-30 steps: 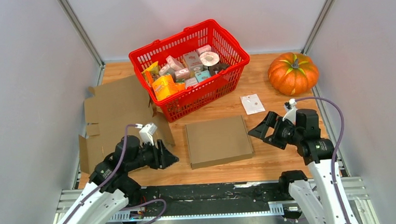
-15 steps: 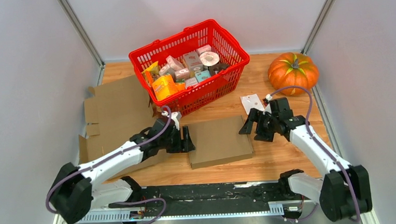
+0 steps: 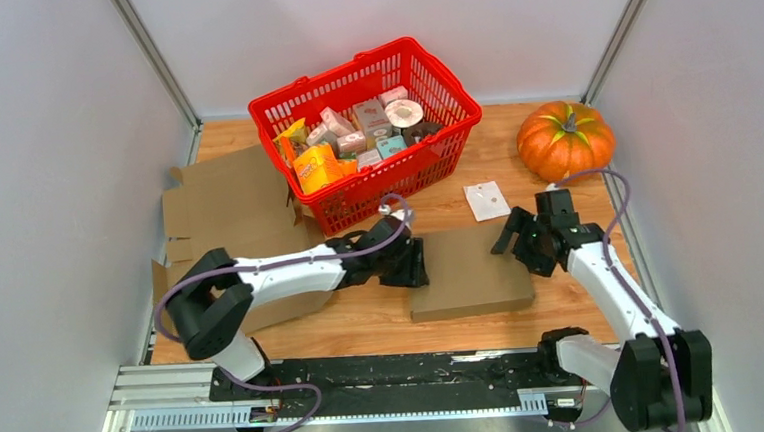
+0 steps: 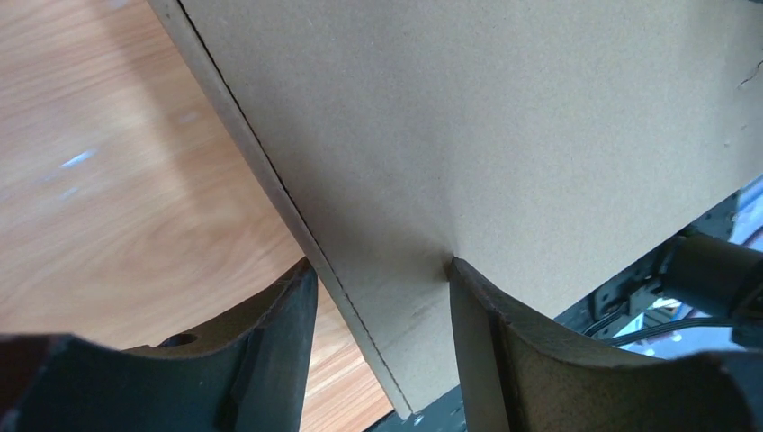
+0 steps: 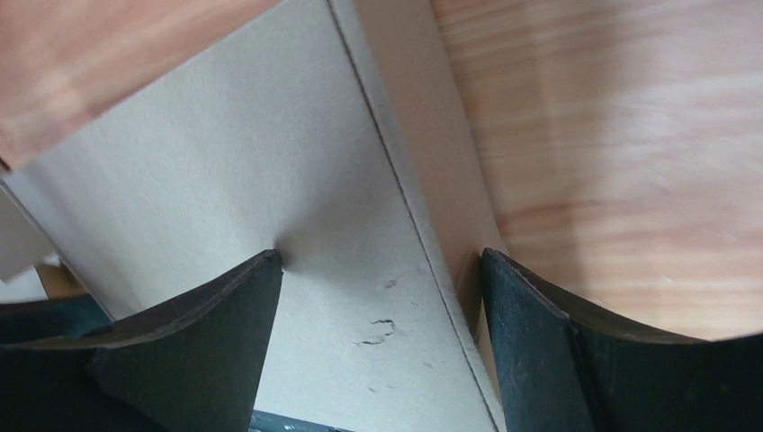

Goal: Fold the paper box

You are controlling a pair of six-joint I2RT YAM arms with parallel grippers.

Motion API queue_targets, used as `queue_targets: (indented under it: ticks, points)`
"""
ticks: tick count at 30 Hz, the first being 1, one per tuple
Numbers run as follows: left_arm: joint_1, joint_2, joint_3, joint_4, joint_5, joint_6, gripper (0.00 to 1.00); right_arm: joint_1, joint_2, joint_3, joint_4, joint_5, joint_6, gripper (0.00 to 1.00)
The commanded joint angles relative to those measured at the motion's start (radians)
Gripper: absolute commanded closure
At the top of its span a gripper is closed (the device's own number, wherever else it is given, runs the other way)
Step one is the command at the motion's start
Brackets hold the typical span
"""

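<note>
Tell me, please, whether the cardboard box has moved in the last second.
Yes. The cardboard box has slid right in the top view: its left edge was below the red basket's left half and now lies below its right half.

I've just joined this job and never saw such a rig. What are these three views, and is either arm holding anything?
Two white robot arms are bolted at the near edge of the table, each ending in a two-finger claw. The wide picture comes from a fixed camera above and behind them. The two close-ups come from cameras on the wrists, looking past their own dark fingers. On the wooden table lie a flat brown cardboard box, loose cardboard sheets at the left, a red basket of small packages, a pumpkin and a small white packet. The left gripper and right gripper are open at opposite sides of the box, each straddling an edge. Neither looks clamped on it.
</note>
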Motion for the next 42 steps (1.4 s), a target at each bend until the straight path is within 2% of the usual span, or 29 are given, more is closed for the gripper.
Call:
queue_targets:
  ticks: [1, 3, 4, 7, 12, 14, 16, 19, 23, 28, 32, 35, 38, 39, 42]
  points:
    - [-0.097, 0.160, 0.197, 0.174, 0.118, -0.048, 0.42, -0.098, -0.128, 0.001, -0.114, 0.099, 0.124, 0.16]
    - [-0.130, 0.270, 0.333, 0.174, 0.168, -0.051, 0.42, -0.182, -0.167, 0.008, -0.154, 0.153, 0.106, 0.13]
    - [-0.138, 0.311, 0.383, 0.174, 0.184, -0.052, 0.42, -0.278, -0.178, 0.010, -0.159, 0.154, 0.089, 0.13]
    - [-0.175, 0.459, 0.587, 0.167, 0.266, -0.068, 0.44, -0.447, -0.171, 0.018, -0.147, 0.198, 0.063, 0.13]
    - [-0.242, 0.627, 0.880, 0.115, 0.332, -0.080, 0.44, -0.498, -0.064, 0.103, -0.099, 0.290, -0.004, 0.12]
    - [-0.249, 0.645, 0.926, 0.064, 0.317, -0.057, 0.40, -0.501, -0.033, 0.140, -0.122, 0.308, -0.029, 0.10]
    - [-0.238, 0.633, 0.926, 0.058, 0.314, -0.036, 0.37, -0.501, -0.016, 0.178, -0.124, 0.356, -0.079, 0.06]
    - [-0.235, 0.563, 0.899, -0.010, 0.281, 0.052, 0.25, -0.497, -0.030, 0.199, -0.141, 0.437, -0.109, 0.02]
    - [-0.219, 0.478, 0.871, -0.138, 0.248, 0.154, 0.24, -0.497, -0.098, 0.199, -0.156, 0.561, -0.101, 0.00]
    - [-0.181, 0.388, 0.853, -0.211, 0.242, 0.233, 0.23, -0.497, -0.120, 0.208, -0.168, 0.606, -0.092, 0.00]
    - [-0.172, 0.339, 0.839, -0.232, 0.247, 0.266, 0.23, -0.489, -0.114, 0.248, -0.194, 0.678, -0.093, 0.00]
    - [-0.170, 0.283, 0.776, -0.189, 0.274, 0.242, 0.23, -0.475, -0.102, 0.266, -0.193, 0.687, -0.080, 0.00]
    - [-0.170, 0.271, 0.765, -0.190, 0.256, 0.242, 0.25, -0.387, -0.157, 0.289, -0.170, 0.701, -0.110, 0.00]
    - [-0.169, 0.260, 0.720, -0.179, 0.239, 0.227, 0.26, -0.300, -0.171, 0.297, -0.156, 0.706, -0.128, 0.00]
    - [-0.163, 0.262, 0.643, -0.104, 0.233, 0.185, 0.32, -0.161, -0.166, 0.376, -0.213, 0.666, -0.159, 0.00]
